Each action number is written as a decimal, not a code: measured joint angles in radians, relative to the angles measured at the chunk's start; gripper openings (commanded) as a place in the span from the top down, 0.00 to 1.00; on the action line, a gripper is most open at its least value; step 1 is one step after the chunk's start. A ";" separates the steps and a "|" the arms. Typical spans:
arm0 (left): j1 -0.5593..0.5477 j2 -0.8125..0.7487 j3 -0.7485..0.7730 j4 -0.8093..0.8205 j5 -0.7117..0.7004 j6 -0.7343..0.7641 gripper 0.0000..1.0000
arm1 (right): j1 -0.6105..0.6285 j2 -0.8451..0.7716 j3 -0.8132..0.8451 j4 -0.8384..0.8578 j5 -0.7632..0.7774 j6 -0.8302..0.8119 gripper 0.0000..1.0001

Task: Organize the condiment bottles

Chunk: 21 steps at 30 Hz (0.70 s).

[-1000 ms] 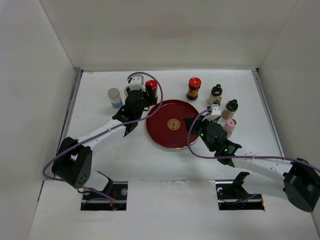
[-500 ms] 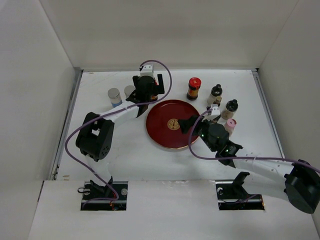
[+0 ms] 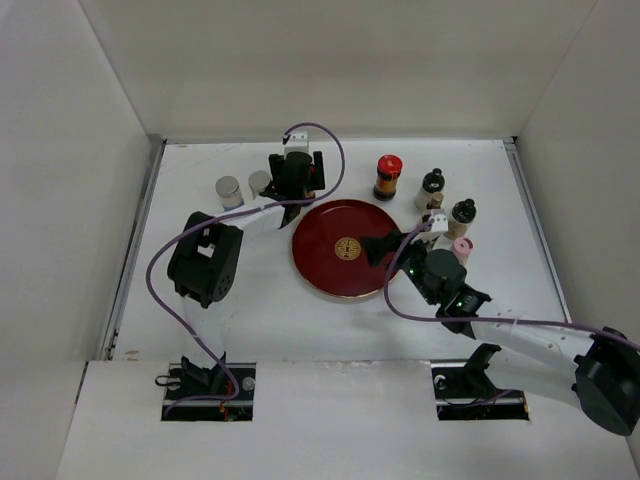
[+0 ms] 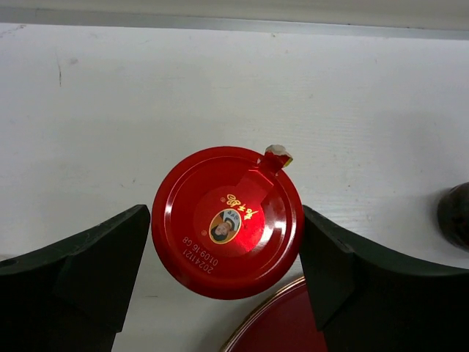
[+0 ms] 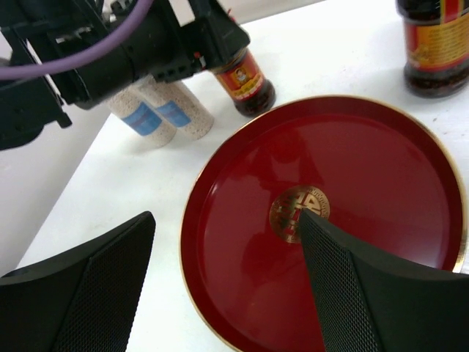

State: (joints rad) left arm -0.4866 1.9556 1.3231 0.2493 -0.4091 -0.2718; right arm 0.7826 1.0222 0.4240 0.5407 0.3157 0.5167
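A red-capped dark jar (image 4: 227, 220) stands on the table just beyond the tray's far-left rim; it also shows in the right wrist view (image 5: 248, 82). My left gripper (image 3: 296, 178) is open and straddles its cap, one finger (image 4: 102, 271) on each side. Two silver-capped cylinders (image 3: 229, 189) (image 3: 260, 181) stand to its left. A second red-capped jar (image 3: 388, 176), black-capped bottles (image 3: 432, 183) (image 3: 461, 213) and a pink shaker (image 3: 462, 248) stand at the right. My right gripper (image 5: 227, 220) is open and empty above the tray's right part.
The round dark-red tray (image 3: 322, 268) with a gold emblem lies mid-table with nothing on it. White walls enclose the table on the left, back and right. A dark bottle (image 4: 456, 216) shows at the right edge of the left wrist view.
My left arm has lowered its gripper to the red-capped jar's cap. My right gripper has barely moved.
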 measured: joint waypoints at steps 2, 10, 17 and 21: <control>0.002 0.010 0.005 0.000 0.004 0.000 0.30 | -0.007 -0.010 -0.003 0.003 0.000 0.000 0.16; 0.002 0.016 0.016 -0.004 0.008 0.014 0.60 | -0.011 -0.013 -0.008 0.013 -0.002 0.000 0.16; -0.012 -0.034 -0.016 -0.030 0.004 0.037 0.65 | -0.011 -0.013 -0.008 0.013 -0.002 0.000 0.16; -0.032 -0.117 -0.042 -0.053 -0.006 0.055 0.66 | -0.013 -0.014 -0.012 0.014 -0.002 0.000 0.17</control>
State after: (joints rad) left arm -0.5182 1.8389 1.2808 0.1963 -0.4152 -0.2165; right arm 0.7692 1.0084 0.4118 0.5549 0.3134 0.5167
